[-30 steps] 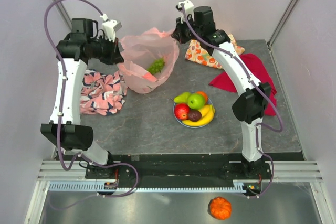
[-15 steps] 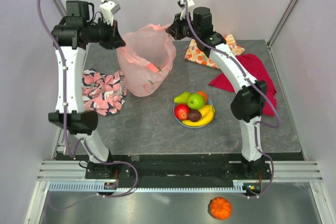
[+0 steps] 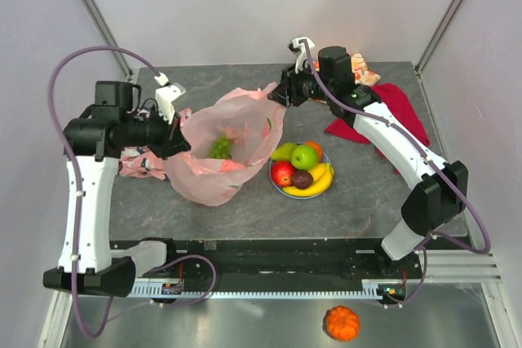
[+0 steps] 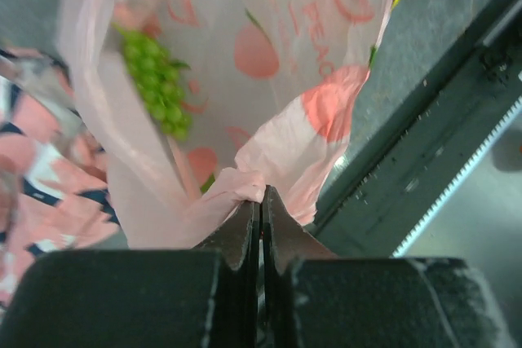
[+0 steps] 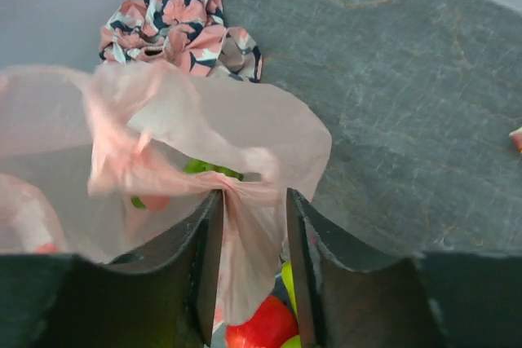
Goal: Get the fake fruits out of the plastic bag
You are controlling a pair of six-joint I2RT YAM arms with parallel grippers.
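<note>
The left hand [image 3: 178, 138] was closed tight on the near rim of the plastic bag [image 3: 224, 173]. In the left wrist view its fingers [image 4: 243, 234] met with only a thin pleat of pink film pinched between them.

The right hand [image 3: 277, 94] held up at the far rim. Its fingers [image 5: 204, 242] stood partly apart, with a twisted gather of film between them that lay against one fingertip. Whether they pressed the film or it merely hung there could not be told.

Between the two hands the bag's mouth gaped upward, and its belly sagged onto the bench [image 3: 367, 193]. The green grapes [image 3: 220, 147] lay inside it, low against the wall nearer the left hand.

Just beside the bag sat a blue plate [image 3: 276, 182] carrying the green apple [image 3: 304, 156], red apple [image 3: 282, 173], banana [image 3: 316, 184], pear [image 3: 281, 151], orange [image 3: 315, 147] and a dark purple fruit [image 3: 302, 179]. A pink-and-black patterned cloth [image 3: 134, 160] lay under the left arm.
</note>
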